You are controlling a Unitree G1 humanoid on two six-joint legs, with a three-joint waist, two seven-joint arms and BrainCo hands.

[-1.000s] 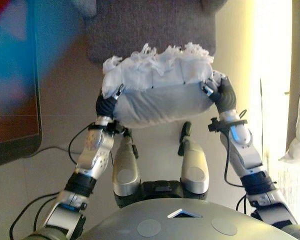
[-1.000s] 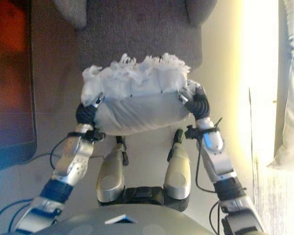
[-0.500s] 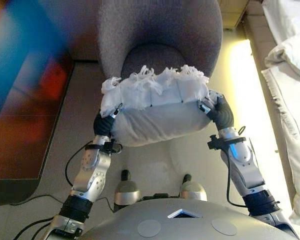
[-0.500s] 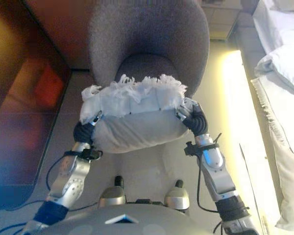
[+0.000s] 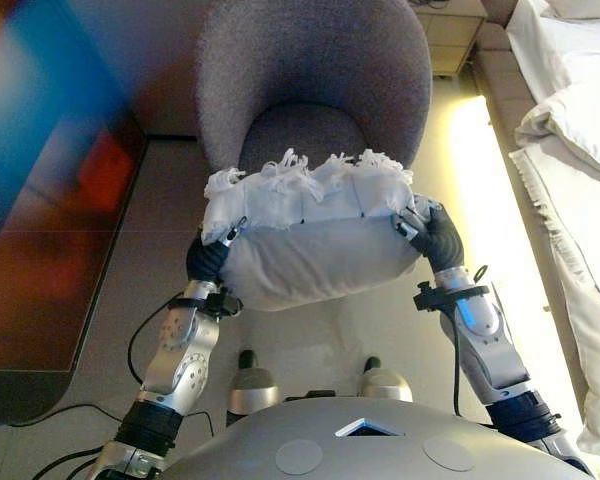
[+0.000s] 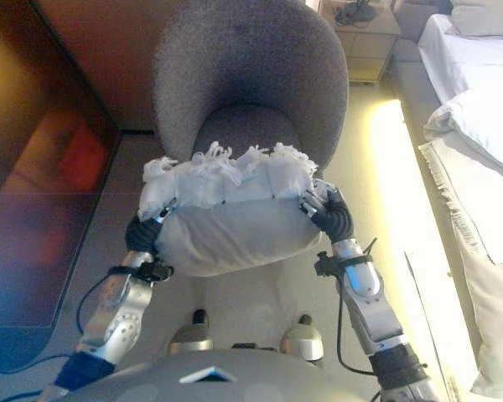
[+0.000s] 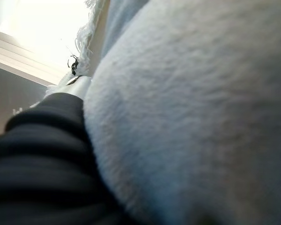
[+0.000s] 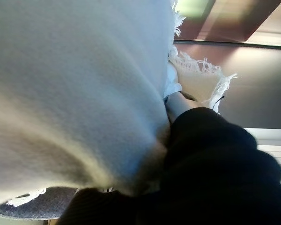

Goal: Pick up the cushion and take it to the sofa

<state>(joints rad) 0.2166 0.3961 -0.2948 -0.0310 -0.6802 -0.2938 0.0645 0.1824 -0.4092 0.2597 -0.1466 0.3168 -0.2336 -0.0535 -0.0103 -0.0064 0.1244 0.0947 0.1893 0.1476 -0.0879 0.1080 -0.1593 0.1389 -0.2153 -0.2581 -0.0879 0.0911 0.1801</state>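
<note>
A pale grey cushion [image 5: 310, 250] with a white fringe along its far edge is held up between both hands at chest height. My left hand [image 5: 208, 258] grips its left end and my right hand [image 5: 435, 238] its right end, fingers curled onto the cushion near the fringe. The cushion fills the left wrist view [image 7: 201, 117] and the right wrist view [image 8: 70, 84], pressed against each hand's dark cover. A round grey upholstered chair [image 5: 315, 70] stands straight ahead; the cushion's far edge hangs just before its seat [image 6: 243, 134].
A dark glossy screen or cabinet [image 5: 50, 200] runs along the left. A bed with white bedding [image 5: 580, 150] is on the right, with a nightstand [image 5: 450, 35] at the back right. A black cable [image 5: 135, 345] lies on the floor at lower left.
The whole picture has shifted: the camera now takes in the whole chair and the bed. The cushion stays held between both hands the same way.
</note>
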